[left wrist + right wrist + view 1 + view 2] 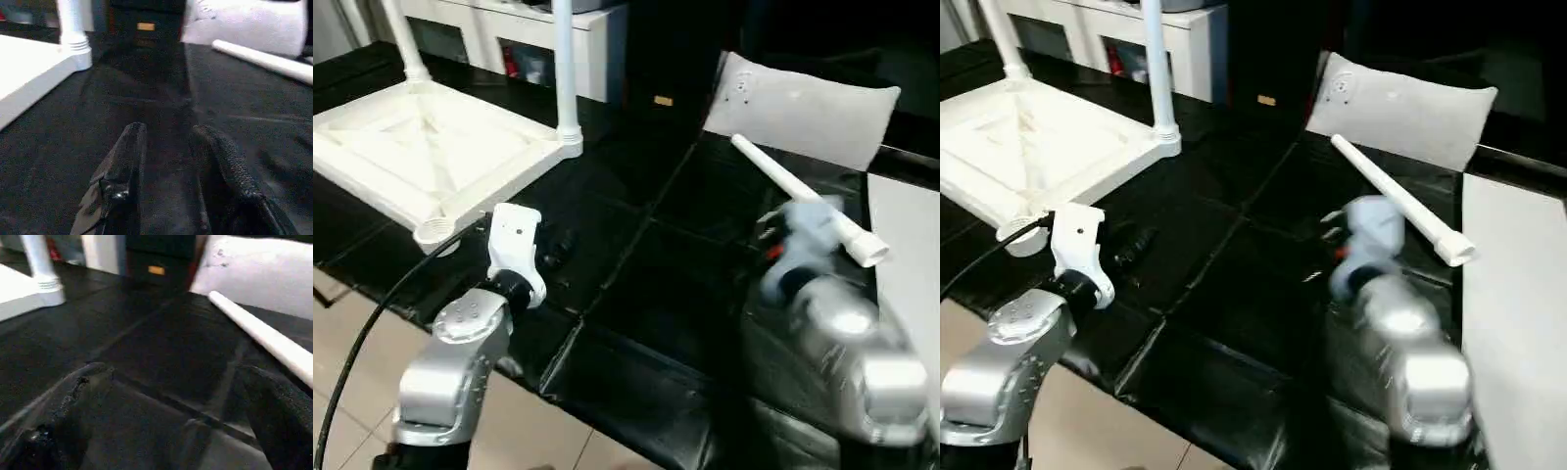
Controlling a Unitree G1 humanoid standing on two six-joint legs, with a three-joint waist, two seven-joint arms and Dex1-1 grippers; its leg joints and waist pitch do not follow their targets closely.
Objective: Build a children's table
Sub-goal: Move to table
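Loose leg [800, 199] lies flat, slanting toward the tabletop's right edge, wide end nearest; right gripper [171, 416] jaws wide, left gripper [171, 166] jaws narrow, empty.

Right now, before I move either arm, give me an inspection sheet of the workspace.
Surface: black cover with creases, on a table above a pale tiled floor.
Job's things: table top upside down, ribs up; two legs standing in far sockets; near corner socket empty; one loose leg lying on the cover by the right arm.
Clutter: grey pillow behind the loose leg; flat white sheet at the right edge.
Grippers: left gripper partly open, holding nothing; right gripper wide open, empty, short of the loose leg.
Cables: black cable running along the left arm.
Surroundings: white cabinet behind the table top.
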